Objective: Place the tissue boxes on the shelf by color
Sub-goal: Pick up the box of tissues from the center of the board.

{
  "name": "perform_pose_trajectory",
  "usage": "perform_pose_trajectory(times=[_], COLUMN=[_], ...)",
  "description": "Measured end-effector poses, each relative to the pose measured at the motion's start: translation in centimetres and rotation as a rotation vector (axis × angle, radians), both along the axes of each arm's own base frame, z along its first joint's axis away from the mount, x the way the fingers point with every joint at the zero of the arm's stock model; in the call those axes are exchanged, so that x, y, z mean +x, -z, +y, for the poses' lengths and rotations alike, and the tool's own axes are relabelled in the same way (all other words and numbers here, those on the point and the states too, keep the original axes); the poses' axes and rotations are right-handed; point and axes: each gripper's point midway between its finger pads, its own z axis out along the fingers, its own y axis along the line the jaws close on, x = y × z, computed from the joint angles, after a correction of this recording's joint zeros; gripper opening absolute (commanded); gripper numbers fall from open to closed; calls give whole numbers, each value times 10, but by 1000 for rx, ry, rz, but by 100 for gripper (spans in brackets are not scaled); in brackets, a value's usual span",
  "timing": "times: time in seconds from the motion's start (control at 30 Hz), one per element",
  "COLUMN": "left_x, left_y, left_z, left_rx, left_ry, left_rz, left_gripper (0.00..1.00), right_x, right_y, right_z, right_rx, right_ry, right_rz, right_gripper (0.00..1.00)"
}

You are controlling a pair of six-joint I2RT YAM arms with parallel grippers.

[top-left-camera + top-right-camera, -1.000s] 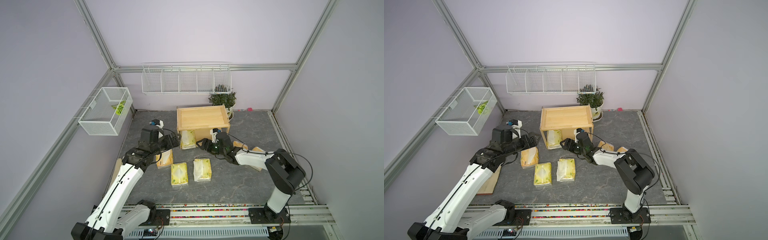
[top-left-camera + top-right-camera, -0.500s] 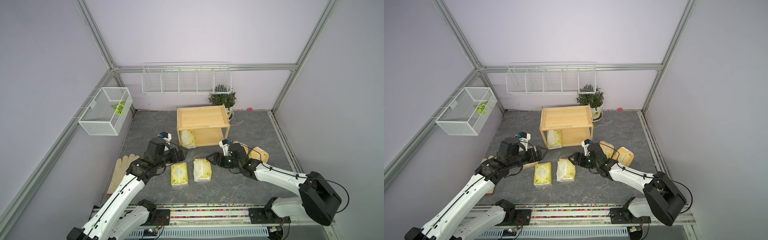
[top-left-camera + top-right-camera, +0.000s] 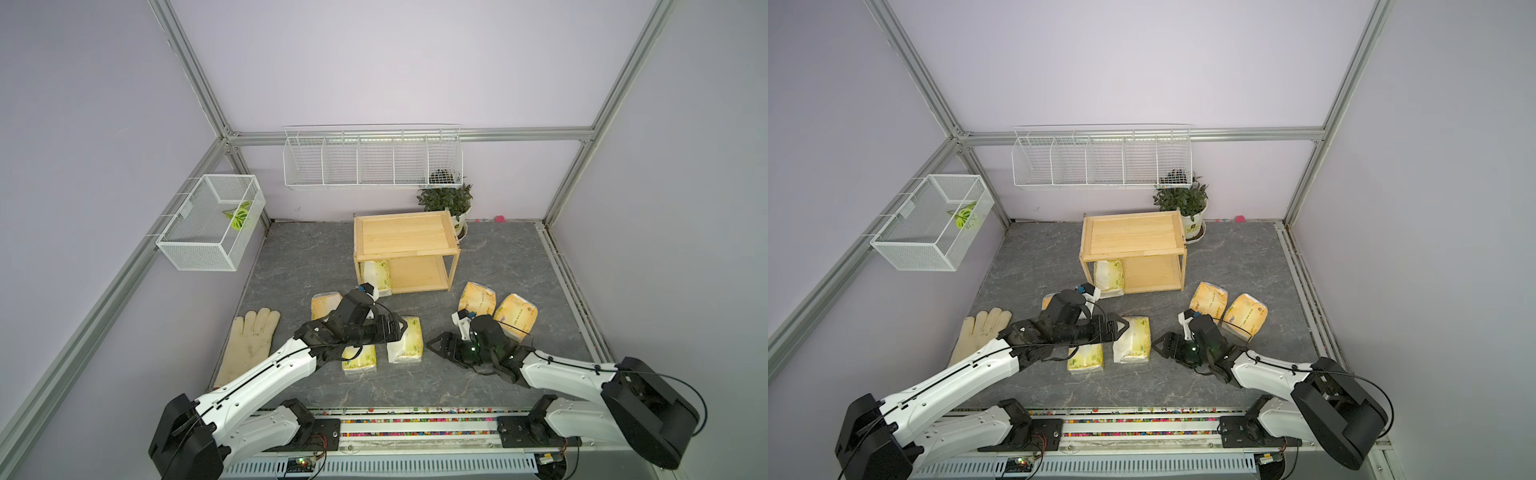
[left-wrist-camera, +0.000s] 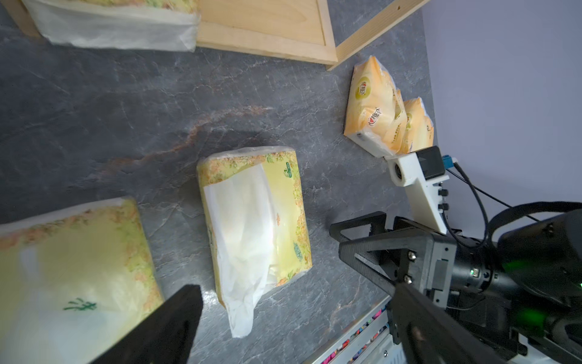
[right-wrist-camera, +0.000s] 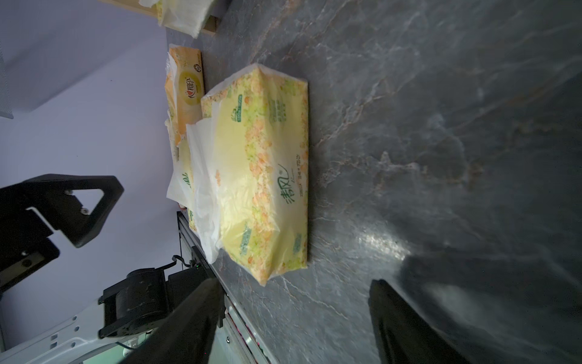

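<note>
The pale wooden shelf (image 3: 405,239) (image 3: 1133,237) stands at the back, with one lemon-yellow tissue box (image 3: 376,276) (image 4: 110,28) on its lower tier. Two more lemon-yellow boxes (image 3: 359,359) (image 3: 405,345) lie side by side on the floor. My left gripper (image 3: 397,328) (image 4: 293,331) hovers open over the right-hand one (image 4: 255,220) (image 5: 258,176). Just right of that box my right gripper (image 3: 436,345) (image 5: 293,302) is low, open and empty. One orange box (image 3: 324,305) lies partly behind the left arm, and two orange boxes (image 3: 478,299) (image 3: 515,311) lean together at the right.
A cream glove (image 3: 249,345) lies on the floor at the left. A potted plant (image 3: 449,203) stands behind the shelf's right corner. White wire baskets (image 3: 372,158) (image 3: 212,224) hang on the back and left walls. The rail (image 3: 415,422) runs along the front edge.
Both arms have drawn back from the shelf towards the front. The left gripper now sits over the lemon-yellow boxes on the floor, the right gripper beside them. The glove has come into view.
</note>
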Motion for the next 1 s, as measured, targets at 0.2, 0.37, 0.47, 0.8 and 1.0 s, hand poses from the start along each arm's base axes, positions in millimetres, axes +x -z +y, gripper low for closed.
perform_pose_trajectory(times=[0.2, 0.37, 0.47, 0.8, 1.0], left_x=[3, 10, 14, 20, 20], left_y=[24, 40, 53, 73, 82], left_z=[-2, -10, -15, -23, -28], left_rx=[33, 47, 59, 60, 46], left_ry=[-11, -9, -8, -6, -3], left_rz=[36, 53, 74, 93, 106], left_gripper=[100, 100, 100, 100, 100], right_x=[1, 0, -2, 5, 13], right_y=[-4, 1, 9, 8, 9], right_z=[5, 11, 16, 37, 49], right_rx=[39, 49, 48, 89, 123], right_ry=[0, -15, -22, -43, -50], right_rz=[-9, 4, 24, 6, 1], right_gripper=[79, 79, 79, 79, 79])
